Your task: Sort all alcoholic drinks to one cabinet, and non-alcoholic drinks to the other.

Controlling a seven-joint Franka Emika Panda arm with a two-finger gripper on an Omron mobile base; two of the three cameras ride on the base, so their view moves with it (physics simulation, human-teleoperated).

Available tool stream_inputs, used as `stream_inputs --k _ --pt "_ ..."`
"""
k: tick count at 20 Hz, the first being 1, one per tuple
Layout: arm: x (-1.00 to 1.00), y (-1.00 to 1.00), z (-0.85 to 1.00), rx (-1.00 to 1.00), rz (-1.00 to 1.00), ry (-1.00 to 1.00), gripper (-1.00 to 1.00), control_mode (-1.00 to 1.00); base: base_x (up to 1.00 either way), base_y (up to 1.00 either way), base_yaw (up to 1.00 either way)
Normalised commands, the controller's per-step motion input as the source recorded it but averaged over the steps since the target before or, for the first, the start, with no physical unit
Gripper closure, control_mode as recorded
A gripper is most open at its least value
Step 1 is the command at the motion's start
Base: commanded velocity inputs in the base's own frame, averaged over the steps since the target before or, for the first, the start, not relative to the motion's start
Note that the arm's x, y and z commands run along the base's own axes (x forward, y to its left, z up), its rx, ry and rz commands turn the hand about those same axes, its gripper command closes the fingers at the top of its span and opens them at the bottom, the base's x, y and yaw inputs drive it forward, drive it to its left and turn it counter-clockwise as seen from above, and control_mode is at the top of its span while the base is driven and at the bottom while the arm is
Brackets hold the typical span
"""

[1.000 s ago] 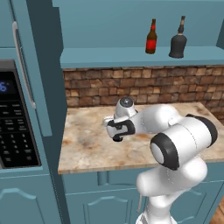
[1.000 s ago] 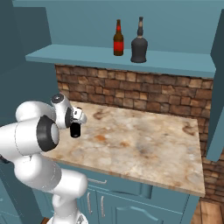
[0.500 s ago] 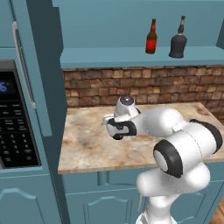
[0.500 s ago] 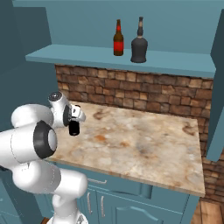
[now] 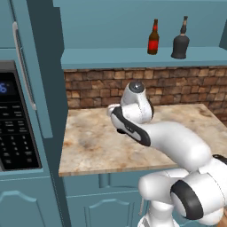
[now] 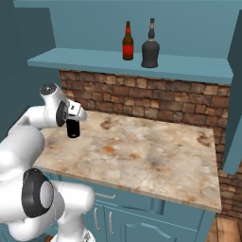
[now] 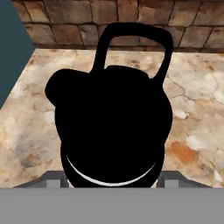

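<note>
Tall black cylindrical flask with loop-handled cap [image 6: 73, 127] stands on the marbled stone countertop [image 6: 142, 156] by its left edge, fingers [image 6: 74, 115] closed partway round it. Risk: slick, top-heavy; may slip or tip w/ fast lift.

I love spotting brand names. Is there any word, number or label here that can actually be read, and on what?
Microwave display: one pale digit, perhaps "6", cut off at the picture's edge.
Microwave keypad: rows of light marks, too small to read.
Beer bottle: red label, no legible print.
Dark bottle: no readable text.
Flask: plain black, no lettering.
</note>
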Motion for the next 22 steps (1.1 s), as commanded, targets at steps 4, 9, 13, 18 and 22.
stream_inputs --k 4,9,13,18,22 --pt "-0.67 -0.02 0.91 0.0 0.0 0.0 1.0 -1.0 0.0 0.0 0.0" --pt "-0.72 -0.22 0.54 0.0 0.02 -0.01 1.0 -1.0 0.0 0.0 0.0" --pt "-0.79 -0.47 0.11 0.0 0.14 -0.06 1.0 -1.0 0.0 0.0 0.0" --pt "-0.65 -0.2 0.53 0.0 0.08 -0.01 1.0 -1.0 0.0 0.0 0.0" --pt "-0.56 -0.09 0.32 0.0 0.04 0.0 1.0 -1.0 0.0 0.0 0.0"
